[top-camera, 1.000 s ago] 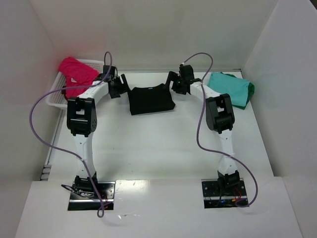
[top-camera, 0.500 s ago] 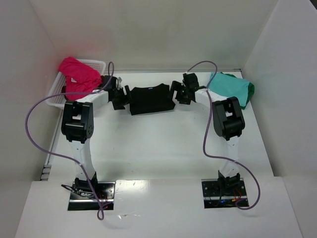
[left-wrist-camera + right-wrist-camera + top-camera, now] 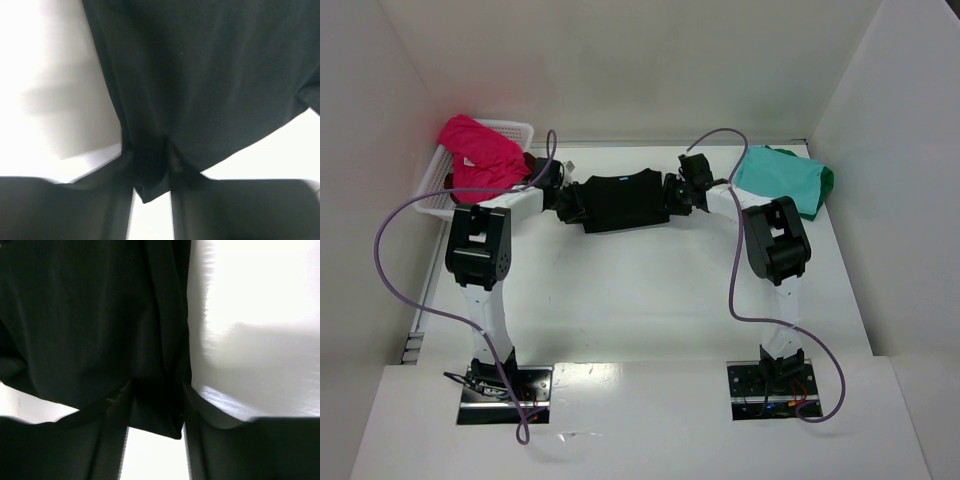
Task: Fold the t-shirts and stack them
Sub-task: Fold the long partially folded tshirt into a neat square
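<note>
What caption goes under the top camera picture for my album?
Left gripper and right gripper close on the black t-shirt at its sides; pink t-shirt and teal t-shirt wait.

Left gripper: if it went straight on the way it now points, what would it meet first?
The black cloth t-shirt. The left gripper points straight into it, and the shirt's near edge already sits between its fingers. Going further, it would probably only push into more of the same cloth.

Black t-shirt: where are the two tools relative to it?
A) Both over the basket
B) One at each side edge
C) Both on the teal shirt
B: the left tool and the right tool sit at opposite side edges of the black t-shirt, with its cloth between each one's jaws.
</note>
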Controlling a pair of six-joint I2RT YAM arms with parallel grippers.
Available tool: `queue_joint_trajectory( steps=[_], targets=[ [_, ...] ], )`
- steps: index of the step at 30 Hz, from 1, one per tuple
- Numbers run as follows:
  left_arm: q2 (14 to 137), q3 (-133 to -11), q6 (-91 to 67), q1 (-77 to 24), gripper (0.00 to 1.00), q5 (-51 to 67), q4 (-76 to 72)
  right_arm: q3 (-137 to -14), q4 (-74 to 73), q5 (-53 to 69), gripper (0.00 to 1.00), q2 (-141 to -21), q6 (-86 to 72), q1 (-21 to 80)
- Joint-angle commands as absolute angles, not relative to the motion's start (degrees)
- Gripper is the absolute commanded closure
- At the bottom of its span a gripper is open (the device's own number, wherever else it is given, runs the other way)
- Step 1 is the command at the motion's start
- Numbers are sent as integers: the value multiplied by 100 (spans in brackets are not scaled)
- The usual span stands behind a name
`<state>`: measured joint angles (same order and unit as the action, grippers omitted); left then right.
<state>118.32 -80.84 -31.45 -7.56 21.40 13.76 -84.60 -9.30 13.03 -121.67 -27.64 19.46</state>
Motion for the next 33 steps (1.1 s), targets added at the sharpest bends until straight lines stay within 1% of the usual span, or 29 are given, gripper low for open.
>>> queue_joint_trajectory(
  steps=[1,2,3,4,6,8,9,13,18,24,29,33],
  targets=[
    [11900,-8042,-2997,-791,74,2320,1383,-8531,-738,1418,59,-12164,-2760,1969],
    [11900,-8042,-2997,-791,78,2320,1443,-8525,-738,1424,66,-12164,-2760,2015],
    [11900,-8042,-2997,-837,81,2320,1450,-8456,-738,1424,69,-12164,-2760,2021],
    [11900,-8042,-2997,-844,87,2320,1535,-8339,-738,1424,73,-12103,-2760,2021],
    [11786,-8042,-2936,-844,93,2320,1724,-8100,-784,1424,82,-11942,-2760,2021],
    [11672,-7866,-2936,-844,99,2320,1800,-7897,-791,1424,88,-11797,-2805,2021],
    [11542,-7788,-2936,-844,100,2320,1810,-7695,-791,1424,92,-11643,-2812,2021],
    [11216,-7488,-2891,-844,100,2268,2009,-7102,-791,1424,98,-11174,-2917,2021],
    [10645,-6979,-2883,-984,100,2268,2338,-6485,-923,1365,98,-10513,-3129,2276],
    [9734,-6239,-3058,-1484,100,2268,2825,-5910,-1387,1065,99,-9737,-3539,2845],
    [9117,-5633,-3262,-1670,100,2226,3116,-5311,-1626,1055,99,-9215,-3921,3015],
    [8721,-5449,-3388,-1793,100,2215,3366,-4854,-1817,1055,98,-8678,-4241,3293]
  ],
)
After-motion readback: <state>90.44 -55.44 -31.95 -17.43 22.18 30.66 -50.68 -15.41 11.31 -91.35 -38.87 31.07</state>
